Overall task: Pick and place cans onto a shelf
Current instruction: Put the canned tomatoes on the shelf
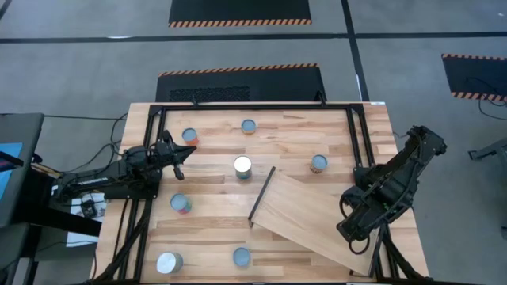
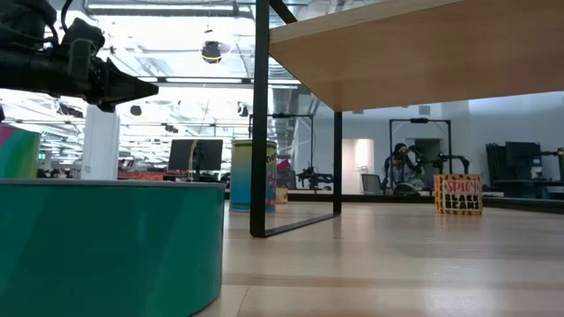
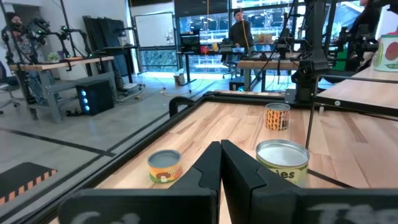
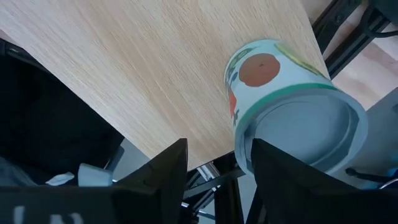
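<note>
Now the right gripper (image 4: 214,165) hangs over the shelf (image 1: 305,214) at its outer edge, fingers half open around a can (image 4: 292,106) without pinching it. Lifting straight clear seems wisest, lest a finger tip it off. The left gripper (image 1: 181,153), fingers pressed together and empty, waits near the table's left edge.

A pale butcher-block plank table (image 1: 285,229) carries seven small cylindrical tins (image 1: 242,168) scattered across its top. A large light-wood shelf board with a dark short edge (image 1: 305,212) sits tilted toward the table's right front corner.
</note>
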Available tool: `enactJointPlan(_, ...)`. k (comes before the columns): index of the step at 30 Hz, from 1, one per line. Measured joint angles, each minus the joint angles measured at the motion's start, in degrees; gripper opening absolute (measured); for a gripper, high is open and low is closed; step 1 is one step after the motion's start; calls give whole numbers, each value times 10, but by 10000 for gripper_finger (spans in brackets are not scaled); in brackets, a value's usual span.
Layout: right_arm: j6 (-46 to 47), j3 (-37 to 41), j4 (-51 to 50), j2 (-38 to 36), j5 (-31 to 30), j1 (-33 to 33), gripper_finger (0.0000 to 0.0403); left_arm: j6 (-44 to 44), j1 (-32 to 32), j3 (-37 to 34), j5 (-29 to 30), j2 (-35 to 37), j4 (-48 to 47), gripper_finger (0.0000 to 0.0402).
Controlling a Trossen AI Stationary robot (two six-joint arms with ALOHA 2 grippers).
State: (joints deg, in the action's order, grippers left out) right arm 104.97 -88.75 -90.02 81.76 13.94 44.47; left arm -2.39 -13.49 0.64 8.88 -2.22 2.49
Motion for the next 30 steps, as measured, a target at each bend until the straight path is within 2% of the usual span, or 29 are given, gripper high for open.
enactJointPlan(11,-5,-42,0,0,-25,0,189,0,0,0,2,0,0,0)
enactJointPlan(17,-28,-59,0,0,-44,-6,166,0,0,0,2,0,0,0)
enactJointPlan(23,-104,-82,0,0,-68,-41,111,0,0,0,2,0,0,0)
enactJointPlan(30,-283,-97,0,-4,-136,-109,29,0,0,0,2,0,0,0)
